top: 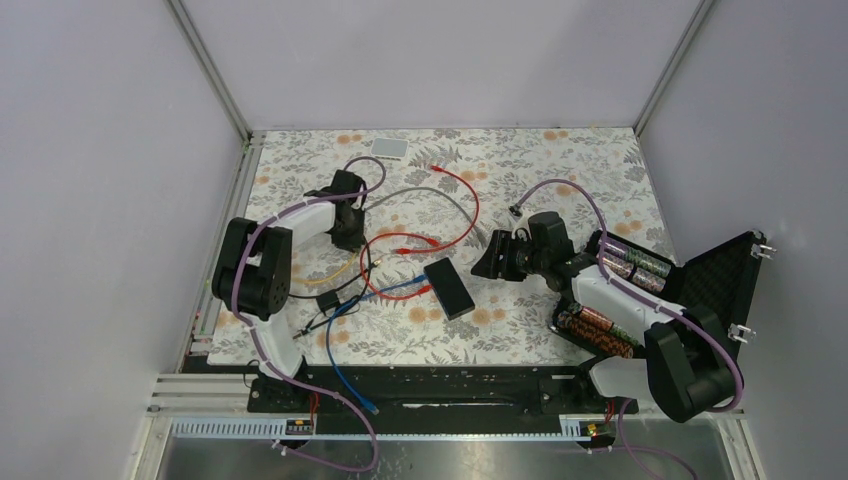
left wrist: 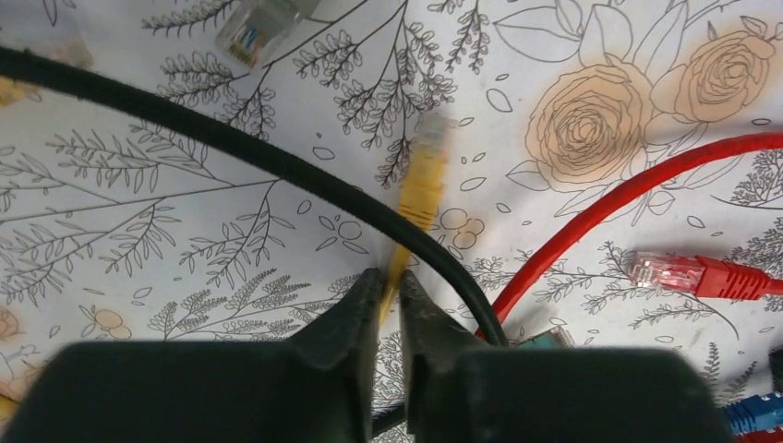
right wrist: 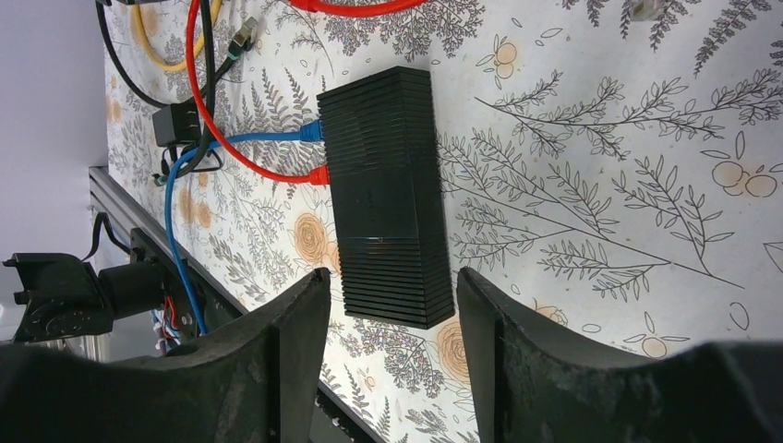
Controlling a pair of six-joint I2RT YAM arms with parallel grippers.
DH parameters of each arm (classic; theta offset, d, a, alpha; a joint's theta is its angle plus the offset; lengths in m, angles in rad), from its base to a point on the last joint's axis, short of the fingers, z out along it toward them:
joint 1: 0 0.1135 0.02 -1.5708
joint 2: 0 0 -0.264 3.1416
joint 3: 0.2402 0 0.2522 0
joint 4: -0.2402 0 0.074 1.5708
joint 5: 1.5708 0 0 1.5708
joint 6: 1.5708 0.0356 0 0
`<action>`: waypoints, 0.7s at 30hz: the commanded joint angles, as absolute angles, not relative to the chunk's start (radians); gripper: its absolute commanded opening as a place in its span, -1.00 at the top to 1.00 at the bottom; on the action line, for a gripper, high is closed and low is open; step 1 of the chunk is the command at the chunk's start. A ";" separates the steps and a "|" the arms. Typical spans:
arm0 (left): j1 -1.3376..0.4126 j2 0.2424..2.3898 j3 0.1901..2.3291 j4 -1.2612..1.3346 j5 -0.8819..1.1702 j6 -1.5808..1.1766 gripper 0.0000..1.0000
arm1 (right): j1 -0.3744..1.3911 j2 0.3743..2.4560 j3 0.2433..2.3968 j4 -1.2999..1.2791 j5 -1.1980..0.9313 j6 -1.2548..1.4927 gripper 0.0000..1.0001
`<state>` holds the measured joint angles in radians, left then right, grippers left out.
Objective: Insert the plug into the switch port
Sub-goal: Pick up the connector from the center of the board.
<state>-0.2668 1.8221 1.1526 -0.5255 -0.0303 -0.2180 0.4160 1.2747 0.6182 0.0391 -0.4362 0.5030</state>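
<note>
The plug (left wrist: 423, 175) is yellow with a clear tip and lies on the flowered cloth just ahead of my left gripper (left wrist: 389, 277). The jaws are shut on its yellow cable (left wrist: 399, 261), right behind the plug, and a black cable (left wrist: 277, 161) crosses over that spot. In the top view the left gripper (top: 350, 232) is at the left, far from the switch (top: 449, 288). The switch (right wrist: 388, 194) is a flat black ribbed box. Its port side (right wrist: 323, 152) holds a blue plug (right wrist: 311, 131) and a red plug (right wrist: 319, 175). My right gripper (right wrist: 392, 281) stands open just short of the switch, holding nothing.
Red (top: 465, 205), grey (top: 440, 195) and blue (top: 340, 370) cables loop around the middle. A loose red plug (left wrist: 683, 274) lies right of the left gripper. A small black block (top: 328, 300), a white box (top: 390, 148) and an open black case (top: 700, 280) with batteries are also on the table.
</note>
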 commanded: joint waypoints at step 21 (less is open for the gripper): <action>-0.292 1.300 1.113 -0.542 0.407 -0.010 1.00 | 0.411 1.178 0.702 0.269 -0.575 0.502 -0.25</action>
<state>-0.2867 1.3083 1.0443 -0.4843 0.0193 -0.1108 0.4160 1.2007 0.6910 0.0471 -0.4339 0.5056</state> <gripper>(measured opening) 0.013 0.618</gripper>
